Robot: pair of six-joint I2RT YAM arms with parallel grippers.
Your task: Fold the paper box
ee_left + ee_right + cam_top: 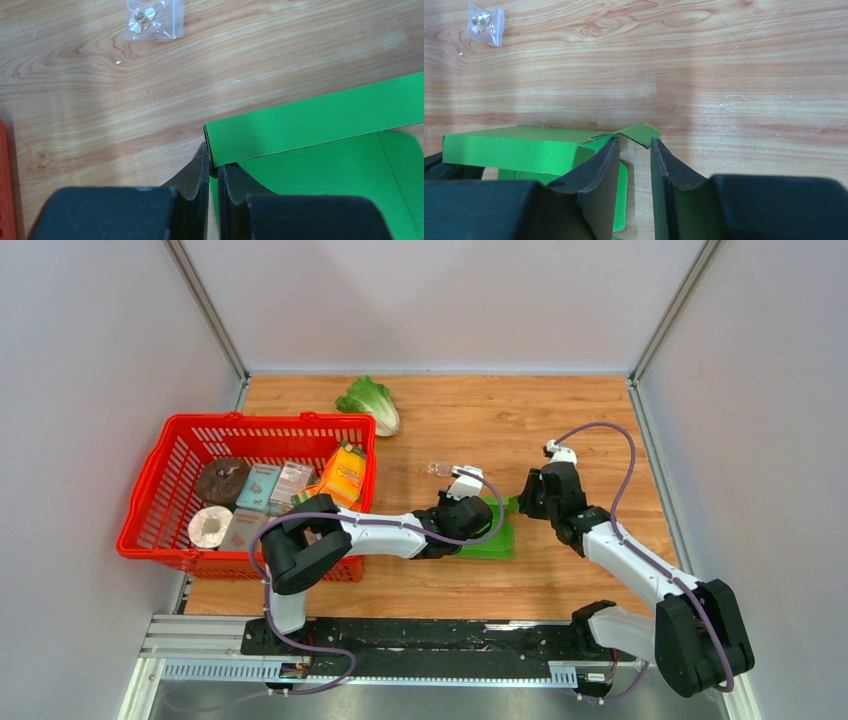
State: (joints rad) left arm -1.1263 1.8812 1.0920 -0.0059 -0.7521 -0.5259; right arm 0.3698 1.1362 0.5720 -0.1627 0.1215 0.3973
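Green thin card at mid-frame in the top view, just right of the red basket (265, 420): paper box (495, 538), part-formed, lying on the wooden table (600, 420). Shows in the left wrist view as a raised long wall over a flat panel, lower right of frame.

Left gripper (214, 161): pinched nearly shut on the left end of that raised wall, anchoring the paper box. Right gripper (634, 145): parted a moderate way, straddling a small corner tab (640, 133) at mid-frame of the right wrist view. Grips nothing as far as can be told, with bare wood visible between the fingertips just below the tab.

Looks like the step of working an end flap, with one end held and the other about to be handled. Judged roughly midway: a long wall raised, no closed box yet.

Next move probably calls for closing on the tab or nudging it inward, then bending it along its crease without dragging the sheet out of the left pinch. Calls for a light touch, given thin card prone to buckling.

No readable writing anywhere. Plain on the green card. Print on the orange carton (345, 478) in the basket, too small to read; same for the packets (262, 485) beside it. Small clear bag (150, 20) at upper left of both wrist views, holding something gold, unlabelled as far as can be seen.
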